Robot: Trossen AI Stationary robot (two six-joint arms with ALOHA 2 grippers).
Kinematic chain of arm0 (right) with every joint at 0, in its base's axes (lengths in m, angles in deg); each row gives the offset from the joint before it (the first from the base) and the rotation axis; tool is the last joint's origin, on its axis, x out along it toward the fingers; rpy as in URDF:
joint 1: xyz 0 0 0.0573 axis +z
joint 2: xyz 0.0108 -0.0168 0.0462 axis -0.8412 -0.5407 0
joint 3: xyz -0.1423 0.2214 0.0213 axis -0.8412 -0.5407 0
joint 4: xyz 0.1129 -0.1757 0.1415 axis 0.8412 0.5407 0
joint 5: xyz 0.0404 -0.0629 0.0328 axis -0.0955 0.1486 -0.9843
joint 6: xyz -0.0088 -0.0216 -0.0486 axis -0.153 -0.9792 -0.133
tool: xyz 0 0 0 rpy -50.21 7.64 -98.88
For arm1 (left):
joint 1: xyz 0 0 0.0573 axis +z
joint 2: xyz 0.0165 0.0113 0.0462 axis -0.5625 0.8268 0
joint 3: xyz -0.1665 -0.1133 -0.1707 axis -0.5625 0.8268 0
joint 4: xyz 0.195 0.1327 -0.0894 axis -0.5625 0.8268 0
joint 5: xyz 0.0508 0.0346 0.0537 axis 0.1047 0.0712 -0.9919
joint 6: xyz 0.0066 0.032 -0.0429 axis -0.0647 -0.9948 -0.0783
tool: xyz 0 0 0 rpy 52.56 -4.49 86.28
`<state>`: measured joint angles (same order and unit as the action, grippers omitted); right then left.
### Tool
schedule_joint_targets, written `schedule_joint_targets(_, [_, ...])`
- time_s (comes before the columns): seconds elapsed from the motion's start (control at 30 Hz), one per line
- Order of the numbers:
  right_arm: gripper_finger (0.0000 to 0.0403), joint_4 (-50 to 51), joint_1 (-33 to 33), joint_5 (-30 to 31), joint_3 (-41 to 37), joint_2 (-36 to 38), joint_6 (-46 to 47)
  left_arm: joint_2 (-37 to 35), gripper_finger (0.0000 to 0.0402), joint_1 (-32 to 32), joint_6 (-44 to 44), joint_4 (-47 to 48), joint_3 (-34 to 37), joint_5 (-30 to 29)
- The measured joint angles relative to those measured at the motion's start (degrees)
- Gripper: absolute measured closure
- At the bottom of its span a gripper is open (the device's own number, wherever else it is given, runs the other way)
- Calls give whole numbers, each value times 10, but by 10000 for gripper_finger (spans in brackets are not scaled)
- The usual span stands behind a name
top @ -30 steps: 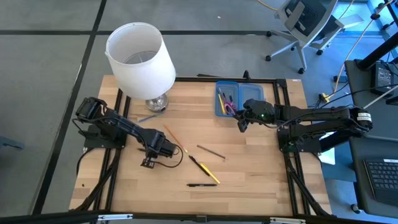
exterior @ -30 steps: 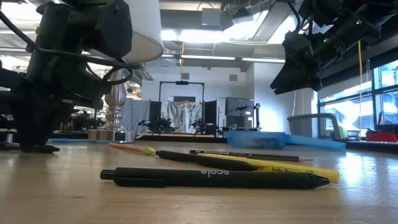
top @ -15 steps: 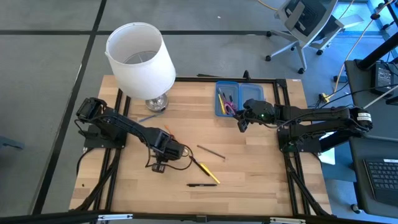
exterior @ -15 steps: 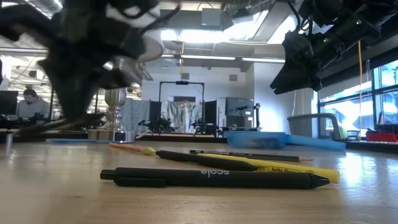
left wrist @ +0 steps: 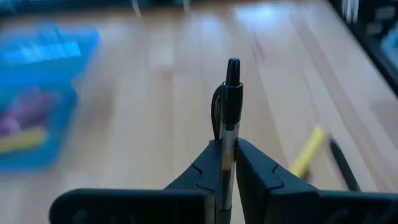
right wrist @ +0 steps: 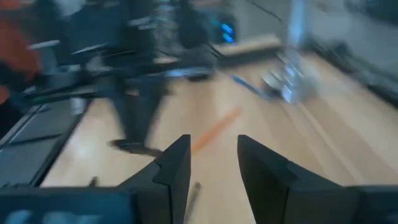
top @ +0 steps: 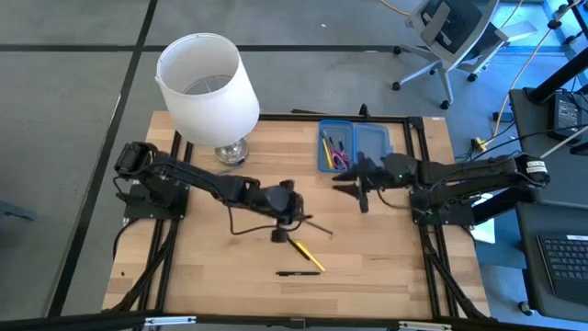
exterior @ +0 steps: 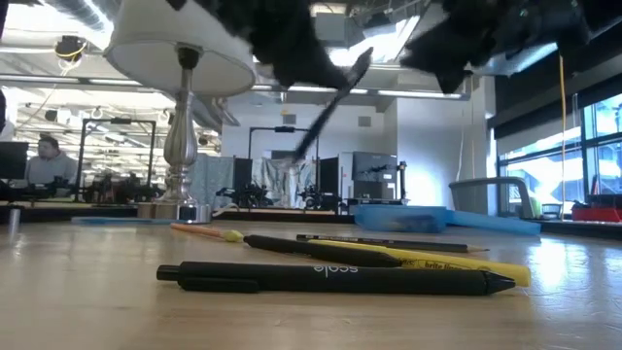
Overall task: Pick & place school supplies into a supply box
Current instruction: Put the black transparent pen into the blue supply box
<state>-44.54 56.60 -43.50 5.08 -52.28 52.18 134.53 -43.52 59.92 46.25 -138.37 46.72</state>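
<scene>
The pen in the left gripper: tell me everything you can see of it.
The pen is slim, with a black cap end and black clip over a clear barrel showing some yellow inside; it looks like plastic. The left gripper is shut on its barrel, the clip end jutting out past the fingers. It hangs slanted in the air above the table, touching nothing else.

Grey floor (top: 73, 92), office chair (top: 450, 37) (upper right), bright windows (exterior: 603, 146).

Even, bright overhead light on my high view, soft shadows only. Low view: ceiling strips (exterior: 321, 90) glare, near pen (exterior: 330, 279) sharp, arms smeared. Both wrist views motion-blurred; left wrist bkgd out of focus.
</scene>
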Motion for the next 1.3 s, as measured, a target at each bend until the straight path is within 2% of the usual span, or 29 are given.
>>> schedule_joint_targets(0.13, [267,-29,30,-5,0,0,-24,0,378,15,-42,-83,0,-6])
schedule_joint_targets(0.37, [267,-33,53,-4,0,0,-15,0,378,36,-44,-200,0,-8])
schedule_joint_targets(0.77, [264,-52,58,-7,0,0,16,0,377,38,-44,-211,0,3])
schedule_joint_targets(1.0, [225,-58,58,27,0,0,39,-1,377,38,-44,-229,0,3])
schedule_joint_targets(1.3, [146,-74,58,-4,0,0,46,-1,377,38,-43,-228,0,2])
